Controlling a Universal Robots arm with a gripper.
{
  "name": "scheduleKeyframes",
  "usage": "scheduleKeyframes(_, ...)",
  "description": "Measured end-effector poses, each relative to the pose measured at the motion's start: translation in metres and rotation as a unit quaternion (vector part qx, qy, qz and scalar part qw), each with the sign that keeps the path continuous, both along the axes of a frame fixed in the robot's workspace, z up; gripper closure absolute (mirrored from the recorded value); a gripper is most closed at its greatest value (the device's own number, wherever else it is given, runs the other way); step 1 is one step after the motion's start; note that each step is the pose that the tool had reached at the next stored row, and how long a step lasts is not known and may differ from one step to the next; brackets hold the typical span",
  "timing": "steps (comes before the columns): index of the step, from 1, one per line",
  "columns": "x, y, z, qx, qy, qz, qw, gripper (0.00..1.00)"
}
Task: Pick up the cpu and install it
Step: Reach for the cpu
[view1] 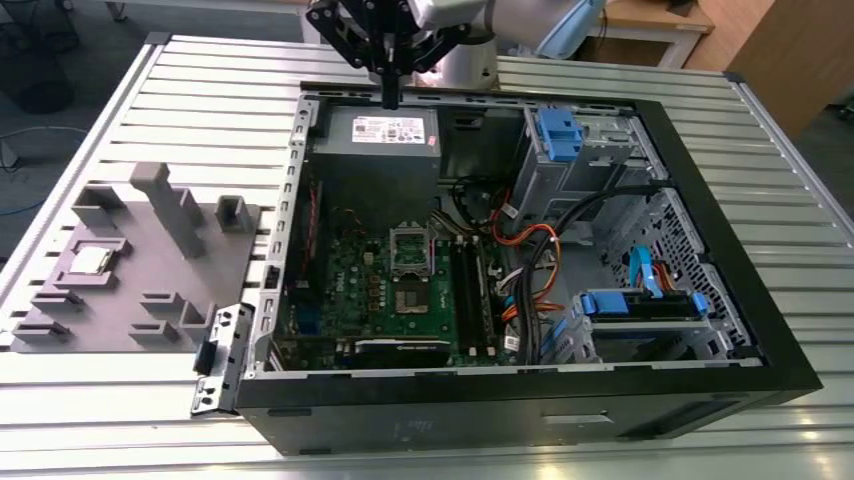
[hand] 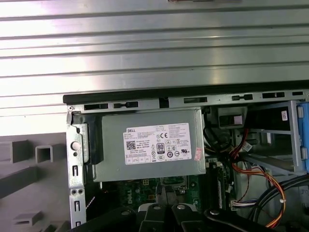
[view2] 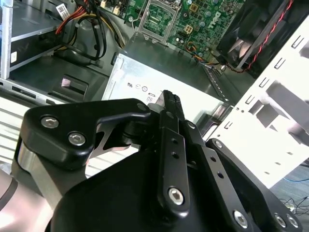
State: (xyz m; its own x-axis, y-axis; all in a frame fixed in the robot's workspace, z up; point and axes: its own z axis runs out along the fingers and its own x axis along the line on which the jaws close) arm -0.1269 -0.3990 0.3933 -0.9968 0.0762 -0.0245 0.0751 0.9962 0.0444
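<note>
The cpu [view1: 91, 260], a small silvery square chip, lies in a recess of the grey fixture plate [view1: 147, 300] at the exterior view's left, outside the computer case. My gripper [view1: 390, 97] hangs over the case's far edge, above the grey power supply [view1: 387, 130], well away from the chip. Its black fingers [view2: 171, 101] are shut together with nothing between them. The open cpu socket [view1: 411, 250] sits mid-motherboard, and the second wrist view shows the socket [view2: 157, 19] beyond the power supply.
The open black computer case [view1: 747, 300] holds the green motherboard [view1: 360, 290], black memory sticks [view1: 467, 290], orange and black cables [view1: 534, 250] and blue drive brackets [view1: 561, 130]. The fixture has raised grey blocks [view1: 167, 200]. A ribbed aluminium table [view1: 200, 90] lies all around.
</note>
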Motion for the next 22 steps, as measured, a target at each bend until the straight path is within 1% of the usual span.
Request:
scheduleKeyframes(16,-0.012,0.0,0.0,0.0,-0.0006,0.0,1.0,0.89)
scheduleKeyframes(22,-0.0149,0.0,0.0,0.0,-0.0007,0.0,1.0,0.89)
